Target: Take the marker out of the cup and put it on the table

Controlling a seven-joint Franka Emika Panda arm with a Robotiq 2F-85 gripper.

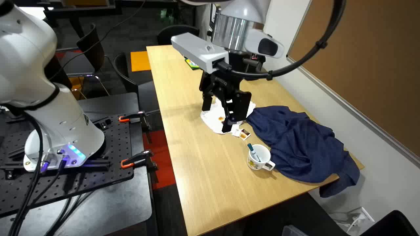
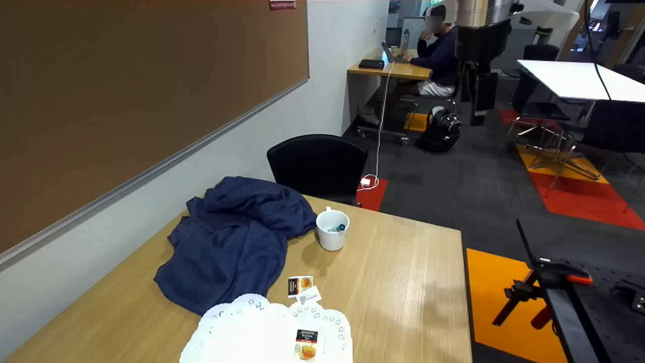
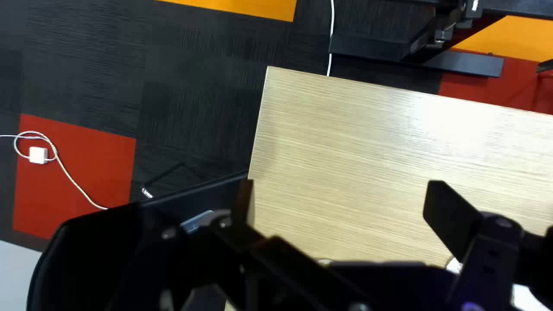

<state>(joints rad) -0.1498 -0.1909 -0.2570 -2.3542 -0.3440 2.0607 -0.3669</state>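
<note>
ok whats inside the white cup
The marker leans inside the cup, its dark teal end poking past the rim in an exterior view. The cup's side hides its bottom, so anything down there can't be seen.

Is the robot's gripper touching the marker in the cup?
Apart. In an exterior view, the gripper hangs well away from the marker, with floor visible between them.

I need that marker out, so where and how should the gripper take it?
Probably from above, pinching the marker across its dark teal end: it leans with that end uppermost, while the cup surrounds its paler body.
</note>
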